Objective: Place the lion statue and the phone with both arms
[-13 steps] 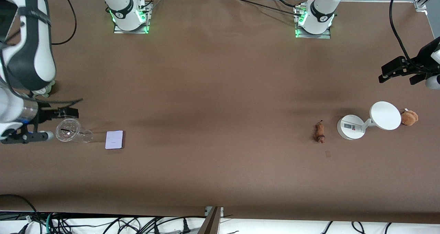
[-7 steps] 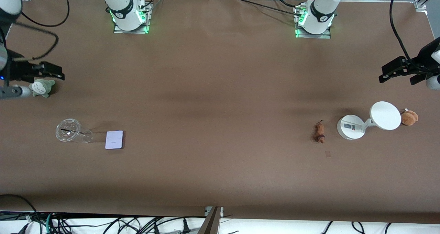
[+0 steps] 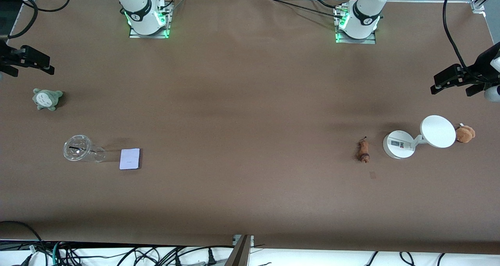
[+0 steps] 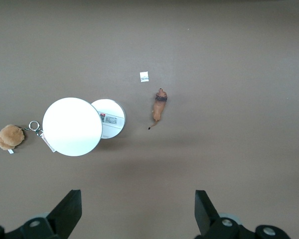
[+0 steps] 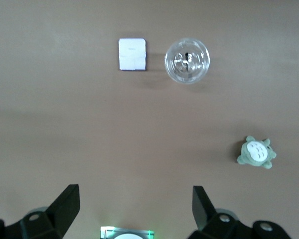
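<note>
1. The lion statue is lying on the table toward the left arm's end, just beside the round base of the white scale but apart from it. A clumsy approach by the left arm could knock the scale, since so little room is left between the two. The brown plush toy, beside the scale's round pan, could also be mistaken for the statue (both are brownish and small).

2. The statue is tiny and elongated, so a grasp taken off its middle could make it roll or slip out of the fingers.

3. The phone is lying flat toward the right arm's end, just beside the clear plastic cup, which stands upright. A flat phone offers little edge to pinch; it could be pushed along the table instead of lifted, and the cup could be nudged and tipped over.

4. The green-grey plush toy is well apart from the phone and is judged to be no obstacle.

5. The left gripper is held high over its table end, jaws spread wide, with nothing held or touched.

6. The right gripper is likewise held high over its table end, jaws wide apart and empty.
</note>
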`<state>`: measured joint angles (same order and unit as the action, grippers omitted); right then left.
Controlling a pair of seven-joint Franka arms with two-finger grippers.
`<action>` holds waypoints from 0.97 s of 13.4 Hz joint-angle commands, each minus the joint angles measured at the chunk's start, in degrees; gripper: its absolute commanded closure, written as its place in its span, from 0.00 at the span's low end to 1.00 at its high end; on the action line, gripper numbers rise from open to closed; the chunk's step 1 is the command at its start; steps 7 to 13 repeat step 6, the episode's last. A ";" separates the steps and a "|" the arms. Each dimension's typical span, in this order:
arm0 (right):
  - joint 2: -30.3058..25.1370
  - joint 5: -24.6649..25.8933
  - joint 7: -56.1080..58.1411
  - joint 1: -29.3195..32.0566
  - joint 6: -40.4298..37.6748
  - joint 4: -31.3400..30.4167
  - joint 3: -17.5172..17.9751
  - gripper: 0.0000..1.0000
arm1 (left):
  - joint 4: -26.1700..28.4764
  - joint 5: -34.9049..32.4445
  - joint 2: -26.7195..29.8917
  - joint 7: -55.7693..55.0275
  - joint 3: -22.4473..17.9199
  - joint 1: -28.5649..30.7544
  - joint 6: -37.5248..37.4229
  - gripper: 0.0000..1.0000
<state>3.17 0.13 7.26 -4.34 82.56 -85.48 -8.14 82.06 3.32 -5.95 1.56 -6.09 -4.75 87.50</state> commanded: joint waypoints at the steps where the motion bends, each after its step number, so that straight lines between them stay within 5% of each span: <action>1: 1.66 -0.04 -2.59 0.91 -1.26 0.13 -0.21 0.00 | -1.64 0.55 -0.82 0.46 -0.15 0.27 -0.49 0.00; 13: 2.54 0.13 -2.34 0.21 -0.73 1.28 0.14 0.00 | -1.64 0.64 -0.73 0.37 -0.07 0.18 -0.49 0.00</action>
